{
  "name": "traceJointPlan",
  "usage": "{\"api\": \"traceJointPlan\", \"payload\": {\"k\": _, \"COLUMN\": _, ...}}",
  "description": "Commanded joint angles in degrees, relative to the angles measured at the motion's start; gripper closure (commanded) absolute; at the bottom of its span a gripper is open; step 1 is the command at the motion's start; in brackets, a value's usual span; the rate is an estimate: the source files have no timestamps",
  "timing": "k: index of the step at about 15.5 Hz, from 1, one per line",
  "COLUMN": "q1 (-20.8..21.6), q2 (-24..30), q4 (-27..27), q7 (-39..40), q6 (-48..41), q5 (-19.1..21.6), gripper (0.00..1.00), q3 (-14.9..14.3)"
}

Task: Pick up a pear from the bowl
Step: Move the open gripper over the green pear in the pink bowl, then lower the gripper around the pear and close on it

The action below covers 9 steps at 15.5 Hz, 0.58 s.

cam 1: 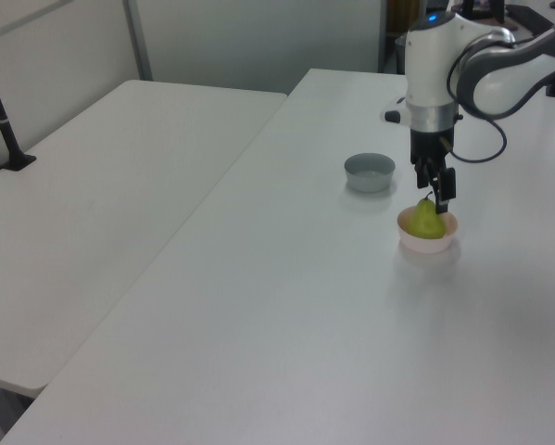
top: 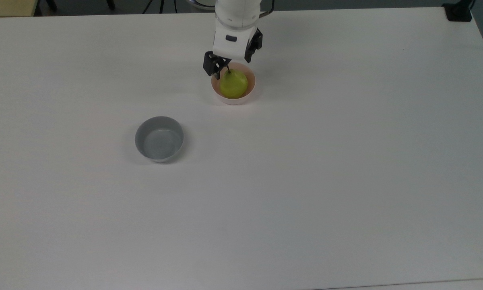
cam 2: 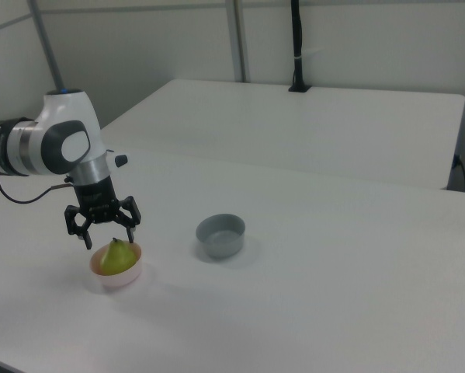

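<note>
Pear (top: 233,83) sits upright in the pink bowl (top: 251,89), with its dark stem pointing up. From my station I see the gripper (cam 2: 107,233) spread wide and holding nothing, directly above the fruit. In the right view one finger is on each side of the bowl, their tips at about the height of the stem, and they do not touch the pear. In the top view the white wrist ends just short of the far rim of the bowl, and a black finger (top: 211,66) is just beside the stem. In the left view the gripper (cam 1: 436,190) hangs just over the top of the pear (cam 1: 427,221). The grey bowl (top: 159,139) stands well apart on the white table (top: 346,181), toward the top view's lower left.
</note>
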State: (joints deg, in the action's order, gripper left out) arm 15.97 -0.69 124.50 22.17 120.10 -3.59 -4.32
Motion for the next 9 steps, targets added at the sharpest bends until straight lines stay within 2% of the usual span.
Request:
{"api": "traceJointPlan", "payload": {"k": 1, "q1": 0.8, "q2": -2.2, "q4": 1.1, "q7": 1.1, "q6": 4.1, "q5": -0.5, "gripper": 0.03, "q3": -0.6}}
{"api": "traceJointPlan", "payload": {"k": 6, "q1": 1.6, "q2": -4.1, "q4": 1.5, "q7": 0.8, "q6": 5.6, "q5": -0.5, "gripper": 0.13, "q3": -0.6}}
{"api": "traceJointPlan", "payload": {"k": 9, "q1": 1.8, "q2": -4.2, "q4": 1.4, "q7": 0.8, "q6": 5.7, "q5": -0.7, "gripper": 0.31, "q3": -0.6}}
